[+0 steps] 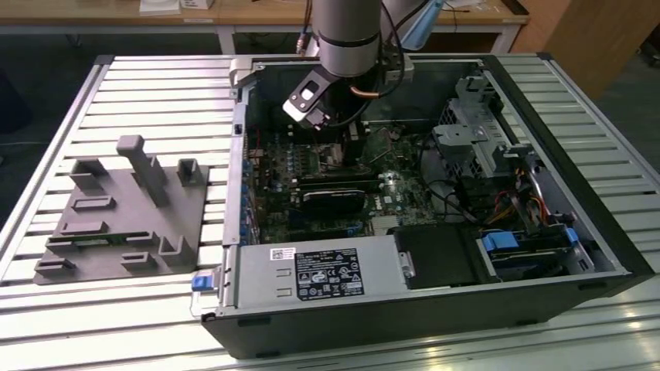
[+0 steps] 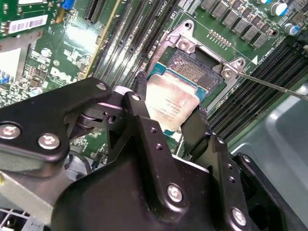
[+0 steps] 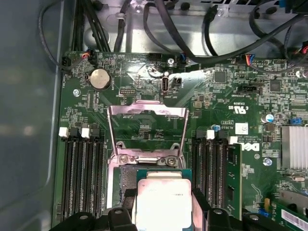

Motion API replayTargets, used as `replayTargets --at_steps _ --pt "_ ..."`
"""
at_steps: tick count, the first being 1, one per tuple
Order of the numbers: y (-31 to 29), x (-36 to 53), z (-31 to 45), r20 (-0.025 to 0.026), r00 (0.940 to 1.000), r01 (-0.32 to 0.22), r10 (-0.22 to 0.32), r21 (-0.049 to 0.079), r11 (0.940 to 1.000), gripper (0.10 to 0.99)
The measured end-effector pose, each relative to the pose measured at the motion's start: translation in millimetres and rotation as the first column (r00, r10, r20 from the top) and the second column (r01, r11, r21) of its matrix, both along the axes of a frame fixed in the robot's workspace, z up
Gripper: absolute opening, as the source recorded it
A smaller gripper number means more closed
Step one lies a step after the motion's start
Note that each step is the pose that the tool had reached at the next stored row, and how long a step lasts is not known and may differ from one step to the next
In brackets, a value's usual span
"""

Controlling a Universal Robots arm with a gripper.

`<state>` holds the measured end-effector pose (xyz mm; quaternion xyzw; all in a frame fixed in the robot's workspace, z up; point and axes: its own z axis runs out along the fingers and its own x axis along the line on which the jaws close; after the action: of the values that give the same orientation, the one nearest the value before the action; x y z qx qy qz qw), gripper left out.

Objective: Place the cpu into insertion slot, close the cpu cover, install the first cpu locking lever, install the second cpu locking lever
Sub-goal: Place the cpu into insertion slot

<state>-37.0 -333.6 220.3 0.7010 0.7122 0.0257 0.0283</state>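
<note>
My gripper [image 2: 168, 109] is shut on the cpu [image 2: 169, 98], a square chip with a dull silver top, its black fingers [image 2: 138, 108] pressing two opposite edges. The cpu [image 3: 163, 202] hangs over one part of the insertion slot [image 2: 195, 65], whose dark pin field is bare on the far side; whether they touch I cannot tell. The cpu cover [image 3: 147, 111], a silvery frame with a large window, stands swung open behind the insertion slot [image 3: 126, 177]. A thin metal locking lever [image 2: 269, 85] juts out beside the slot. In the exterior view the gripper [image 1: 345, 133] reaches down into the computer case.
Black memory slots [image 3: 82, 178] flank the socket on both sides, and cables [image 3: 159, 29] hang along the case wall behind the board. The open computer case [image 1: 237, 255] lies on a slatted table, with a grey fixture block [image 1: 124, 216] at the exterior view's left.
</note>
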Motion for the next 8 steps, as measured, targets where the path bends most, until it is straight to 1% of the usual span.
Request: replayTargets --at_steps 5,8 --pt "4.2 -2.0 -3.4 0.0001 1.0000 0.000 0.000 0.000 1.0000 0.541" --pt "5.6 -3.1 -6.1 0.0000 1.0000 0.000 0.000 0.000 1.0000 0.541"
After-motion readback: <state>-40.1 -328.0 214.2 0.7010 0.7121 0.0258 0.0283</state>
